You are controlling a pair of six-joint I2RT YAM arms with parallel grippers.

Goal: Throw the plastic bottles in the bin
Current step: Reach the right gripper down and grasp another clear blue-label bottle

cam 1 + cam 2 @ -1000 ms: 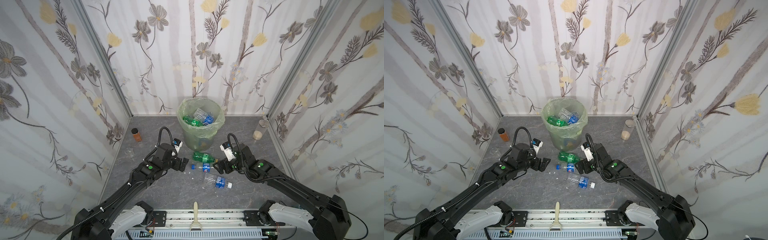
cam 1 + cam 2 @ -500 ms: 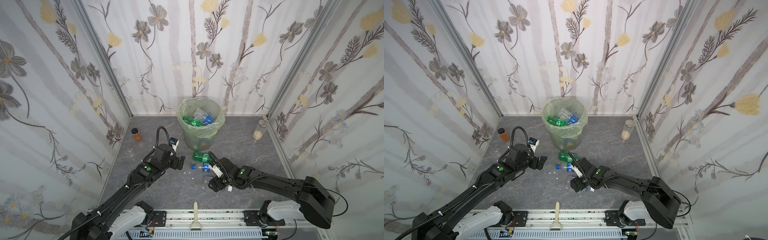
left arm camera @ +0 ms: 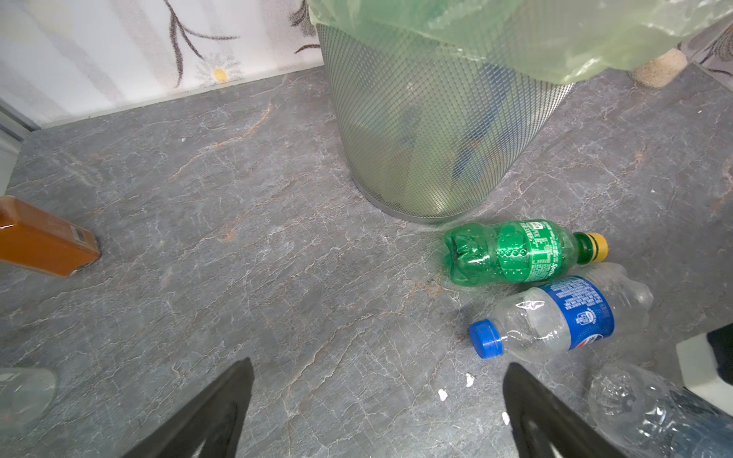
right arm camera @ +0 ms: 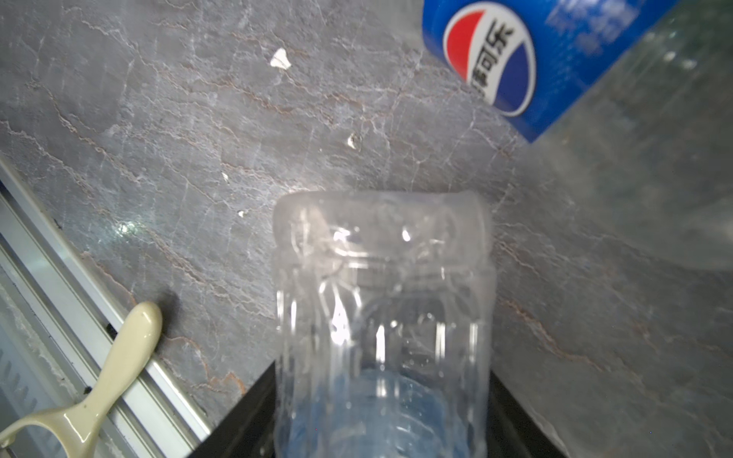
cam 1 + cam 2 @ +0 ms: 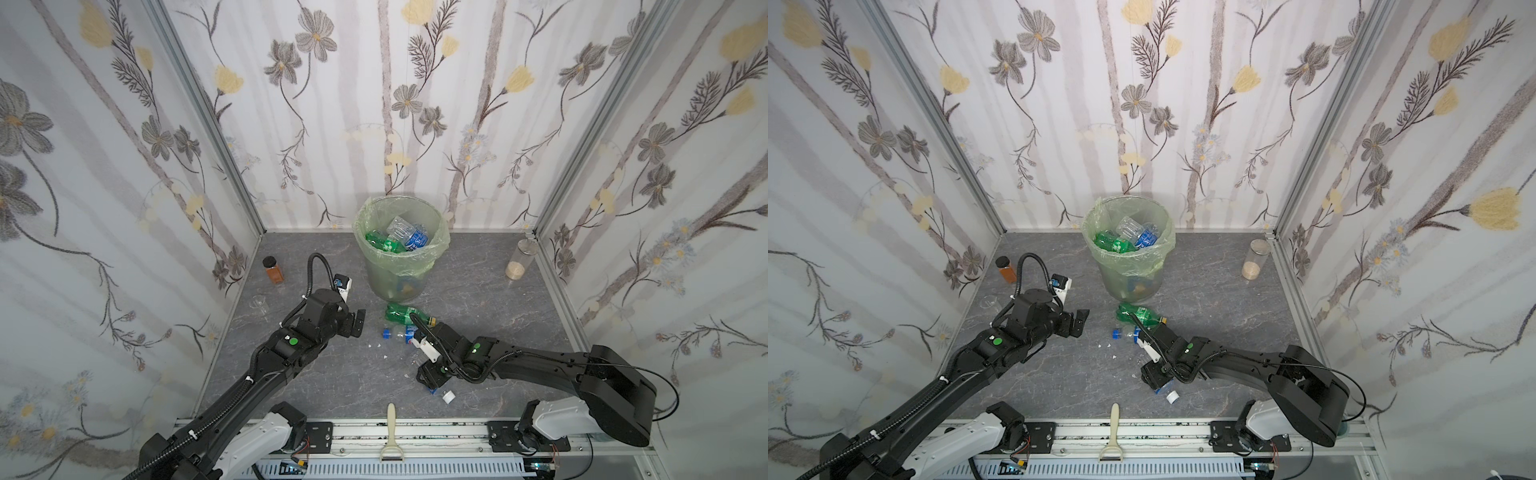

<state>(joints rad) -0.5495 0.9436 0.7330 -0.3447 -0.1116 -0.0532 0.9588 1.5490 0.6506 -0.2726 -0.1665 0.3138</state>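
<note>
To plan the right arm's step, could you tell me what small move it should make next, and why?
Probably lift straight up a little. The jaws of the right gripper sit against both sides of the white-capped clear bottle, which lies low on the table, and the bin stands farther back, its rim well above it.

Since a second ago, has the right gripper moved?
Yes. The right gripper moved away from the bin toward the front rail, jaws now on a clear bottle.

Robot lab test booth: floral-papered wall panels [image 5: 395,104], aluminium corner posts [image 5: 208,118], mounting rail [image 5: 457,432].
</note>
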